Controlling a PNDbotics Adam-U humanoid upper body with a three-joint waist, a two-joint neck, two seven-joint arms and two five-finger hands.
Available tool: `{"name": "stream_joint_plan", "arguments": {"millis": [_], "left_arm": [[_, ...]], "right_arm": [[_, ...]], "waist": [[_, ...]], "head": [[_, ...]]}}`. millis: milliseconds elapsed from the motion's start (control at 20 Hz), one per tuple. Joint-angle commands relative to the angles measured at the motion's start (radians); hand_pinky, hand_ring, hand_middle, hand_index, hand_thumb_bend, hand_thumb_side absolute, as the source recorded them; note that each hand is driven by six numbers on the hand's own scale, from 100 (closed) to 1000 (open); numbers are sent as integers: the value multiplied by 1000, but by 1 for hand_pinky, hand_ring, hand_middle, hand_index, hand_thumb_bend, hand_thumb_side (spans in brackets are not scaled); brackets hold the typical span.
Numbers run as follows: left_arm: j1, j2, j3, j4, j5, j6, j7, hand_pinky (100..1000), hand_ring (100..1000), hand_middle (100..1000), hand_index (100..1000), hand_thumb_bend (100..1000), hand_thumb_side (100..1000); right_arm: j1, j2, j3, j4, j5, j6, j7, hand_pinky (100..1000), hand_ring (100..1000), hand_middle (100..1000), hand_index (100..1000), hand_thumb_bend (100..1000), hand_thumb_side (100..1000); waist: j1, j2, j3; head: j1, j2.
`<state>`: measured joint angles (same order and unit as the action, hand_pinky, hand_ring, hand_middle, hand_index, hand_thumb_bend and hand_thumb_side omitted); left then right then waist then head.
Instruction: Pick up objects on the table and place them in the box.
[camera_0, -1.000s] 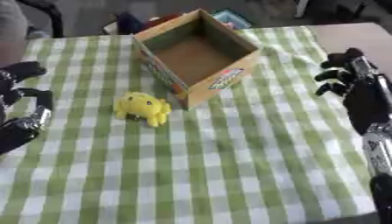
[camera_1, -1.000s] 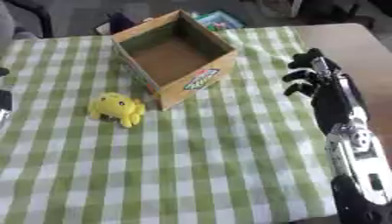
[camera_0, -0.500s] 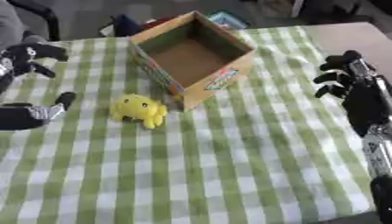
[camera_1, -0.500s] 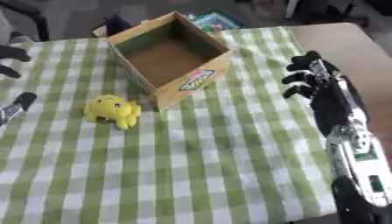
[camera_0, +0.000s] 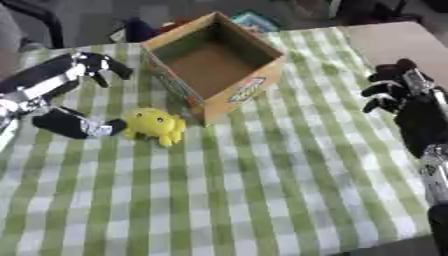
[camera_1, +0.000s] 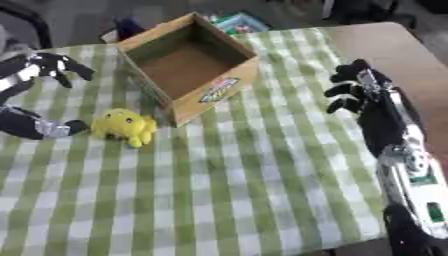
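Note:
A yellow soft toy (camera_0: 155, 125) lies on the green checked cloth, just left of the front corner of an open cardboard box (camera_0: 213, 64). The box stands empty, turned at an angle. My left hand (camera_0: 61, 90) is spread open at the toy's left side: its thumb (camera_0: 80, 125) touches or nearly touches the toy, while its fingers (camera_0: 103, 64) reach above and behind it, beside the box's left wall. My right hand (camera_1: 359, 90) hovers at the table's right side with fingers curled, holding nothing.
The checked tablecloth (camera_0: 254, 190) covers the table down to the near edge. A bare brown tabletop (camera_0: 389, 42) shows at the far right. Dark and teal clutter (camera_1: 232, 22) lies behind the box.
My left hand has come in from the left edge and now sits right beside the toy. The right hand, toy and box have barely shifted.

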<state>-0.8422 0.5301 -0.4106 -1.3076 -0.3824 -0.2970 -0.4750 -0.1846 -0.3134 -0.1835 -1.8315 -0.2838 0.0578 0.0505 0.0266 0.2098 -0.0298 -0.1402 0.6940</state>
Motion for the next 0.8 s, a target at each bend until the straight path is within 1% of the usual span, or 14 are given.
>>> {"name": "stream_joint_plan", "arguments": {"millis": [50, 200, 350, 550, 700, 800], "left_arm": [[-39, -16, 9, 67, -65, -33, -17, 695, 864, 729, 866, 506, 215], [-52, -44, 26, 128, -137, -56, -7, 693, 860, 726, 867, 522, 226], [-62, -68, 43, 172, -204, -71, 22, 690, 854, 722, 868, 539, 237], [-69, -94, 54, 210, -272, -85, 58, 688, 850, 718, 868, 537, 248], [-70, -105, 60, 230, -307, -91, 69, 684, 844, 712, 865, 538, 254], [-70, -113, 70, 241, -331, -90, 94, 681, 842, 709, 861, 532, 252]], "right_arm": [[-10, -27, 1, -16, 3, -1, 6, 406, 562, 591, 688, 100, 664], [-12, -27, 4, -17, 3, -1, 9, 406, 562, 591, 688, 100, 661], [-11, -26, 5, -16, 3, -1, 11, 406, 561, 590, 688, 100, 664], [-14, -24, 7, -16, 2, -1, 14, 405, 561, 590, 688, 100, 665], [-14, -23, 7, -16, 4, -1, 14, 405, 561, 590, 688, 100, 666], [-14, -22, 7, -16, 4, -1, 15, 405, 560, 589, 688, 100, 667]], "waist": [[-1, -18, -5], [-1, -17, -14], [-1, -17, -22], [-2, -15, -32], [-2, -13, -36], [-3, -12, -38]], "head": [[7, 7], [9, 6], [12, 7], [14, 6], [16, 7], [16, 7]]}}
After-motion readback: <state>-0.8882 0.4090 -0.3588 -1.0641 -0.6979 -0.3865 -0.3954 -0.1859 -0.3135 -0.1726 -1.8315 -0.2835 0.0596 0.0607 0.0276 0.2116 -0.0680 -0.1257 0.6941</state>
